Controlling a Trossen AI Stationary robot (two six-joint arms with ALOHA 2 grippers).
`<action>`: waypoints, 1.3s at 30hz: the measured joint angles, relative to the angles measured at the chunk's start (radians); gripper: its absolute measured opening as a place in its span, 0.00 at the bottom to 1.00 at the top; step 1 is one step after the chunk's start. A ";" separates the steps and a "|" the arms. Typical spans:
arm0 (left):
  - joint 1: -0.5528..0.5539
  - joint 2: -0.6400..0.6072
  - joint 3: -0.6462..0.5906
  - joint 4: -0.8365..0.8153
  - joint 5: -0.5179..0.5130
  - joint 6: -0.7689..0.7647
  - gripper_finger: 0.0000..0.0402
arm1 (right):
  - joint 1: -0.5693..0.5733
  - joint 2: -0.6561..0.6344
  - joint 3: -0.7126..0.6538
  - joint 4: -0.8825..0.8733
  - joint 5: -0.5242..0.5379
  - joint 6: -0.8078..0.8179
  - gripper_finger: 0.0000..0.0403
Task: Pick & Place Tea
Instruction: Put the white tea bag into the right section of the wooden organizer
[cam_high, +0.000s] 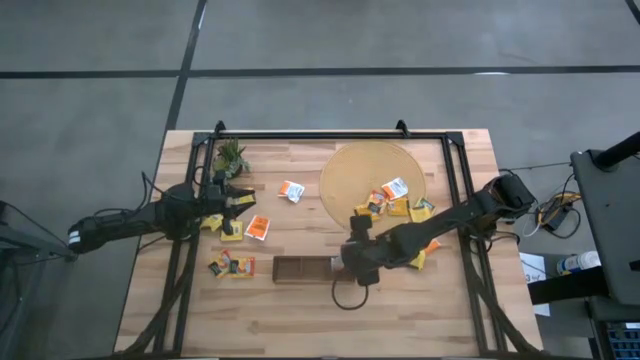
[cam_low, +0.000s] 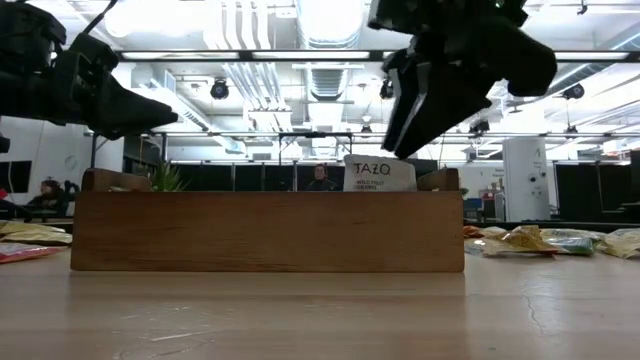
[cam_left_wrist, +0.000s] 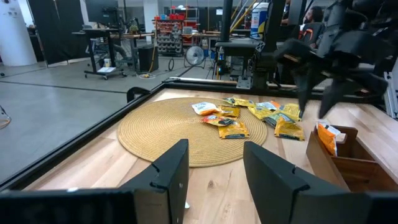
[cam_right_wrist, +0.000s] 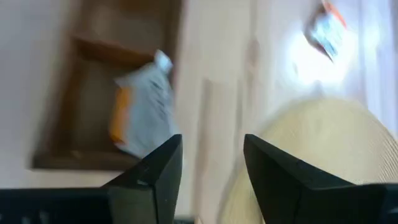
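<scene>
Tray (cam_high: 303, 268) near table's (cam_high: 300, 320) front centre, one sachet (cam_low: 379, 173) standing in its right end. Round mat (cam_high: 350, 175) behind and right of tray, sachet cluster (cam_high: 400, 202) on its front-right part. Plant (cam_high: 231, 155) at back left. Loose sachets (cam_high: 232, 264) left of tray, one more (cam_high: 291, 190) between plant and mat. Right gripper (cam_high: 358, 262) above tray's right end; left gripper (cam_high: 240, 198) near plant.

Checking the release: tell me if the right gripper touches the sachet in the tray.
Apart. The low view shows the right gripper raised above the white sachet standing in the wooden tray, with background visible between them.
</scene>
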 joint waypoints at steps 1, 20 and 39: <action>0.000 0.000 0.000 0.000 0.000 0.000 0.37 | 0.000 0.000 0.012 -0.039 0.011 0.025 0.43; 0.000 0.000 0.000 0.000 0.000 0.000 0.37 | -0.082 -0.209 -0.170 -0.197 0.230 0.313 0.43; 0.000 0.002 0.000 0.000 0.000 0.000 0.37 | -0.424 -0.549 -0.487 -0.158 0.222 0.954 0.43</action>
